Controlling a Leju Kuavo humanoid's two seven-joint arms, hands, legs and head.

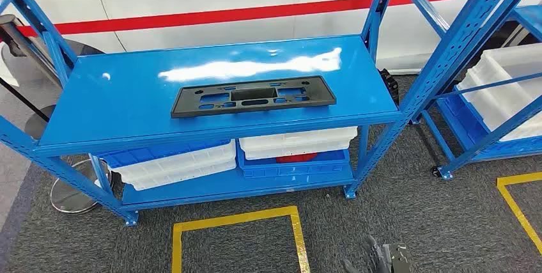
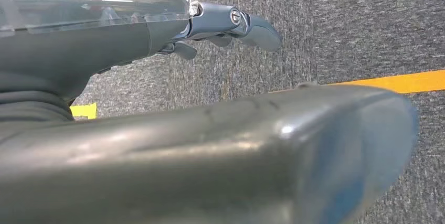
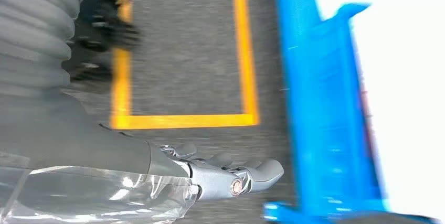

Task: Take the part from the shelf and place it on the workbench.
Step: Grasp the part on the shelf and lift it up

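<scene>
Grey carpet (image 1: 396,215) with yellow floor markings (image 1: 236,218) runs under the blue tabletop (image 1: 115,100) in front of you. Your black part (image 1: 252,96) lies flat near its middle, touched by neither hand. Below it, white bins (image 1: 172,167) sit on the lower shelf. Your left hand (image 2: 231,24) hangs over the carpet, fingers extended and holding nothing. Your right hand (image 3: 231,174) hangs beside the blue frame, fingers likewise loose and empty.
</scene>
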